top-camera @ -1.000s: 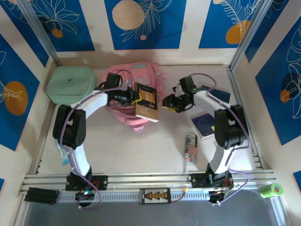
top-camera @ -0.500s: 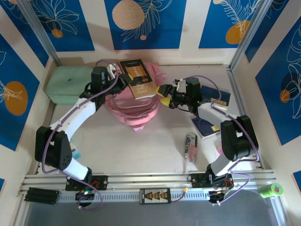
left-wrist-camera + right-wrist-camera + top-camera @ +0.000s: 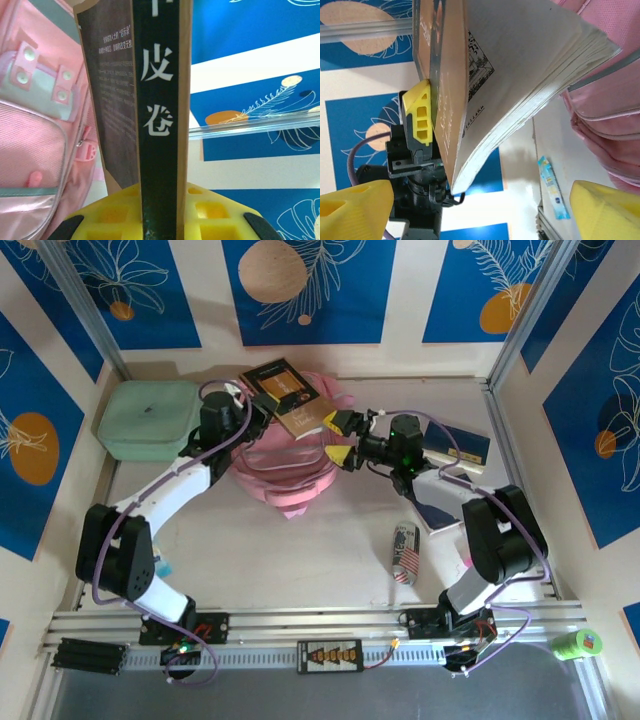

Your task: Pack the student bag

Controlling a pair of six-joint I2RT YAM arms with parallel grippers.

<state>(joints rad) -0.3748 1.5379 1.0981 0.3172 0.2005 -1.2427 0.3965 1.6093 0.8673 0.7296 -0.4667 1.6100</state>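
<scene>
1. Since a second ago, the left gripper (image 3: 262,408) has carried the book (image 3: 290,398) from the front of the student bag (image 3: 285,468) to above its far part. The right gripper (image 3: 338,438) has swung in toward the book and spread its jaws.
2. The left gripper is clamped on the book, with yellow fingers (image 3: 115,217) on either side of the dark spine with its white characters.
3. The right gripper's jaws stand wide and empty, just to the right of the book's page edges.
4. The student bag lies on the pale table (image 3: 300,560) toward the far wall. It sits between the mint green case (image 3: 148,420) on the left and the blue books (image 3: 464,444) on the right.
5. A can (image 3: 405,552) with a flag print sits near the right arm, and a small blue sachet (image 3: 552,187) lies on the table by the left arm.
6. The walls (image 3: 400,290) are cream, with blue panels bearing white leaf drawings and orange discs.
7. An aluminium rail (image 3: 300,620) runs along the near edge, and a green tape roll (image 3: 578,643) rests at the near right corner.
</scene>
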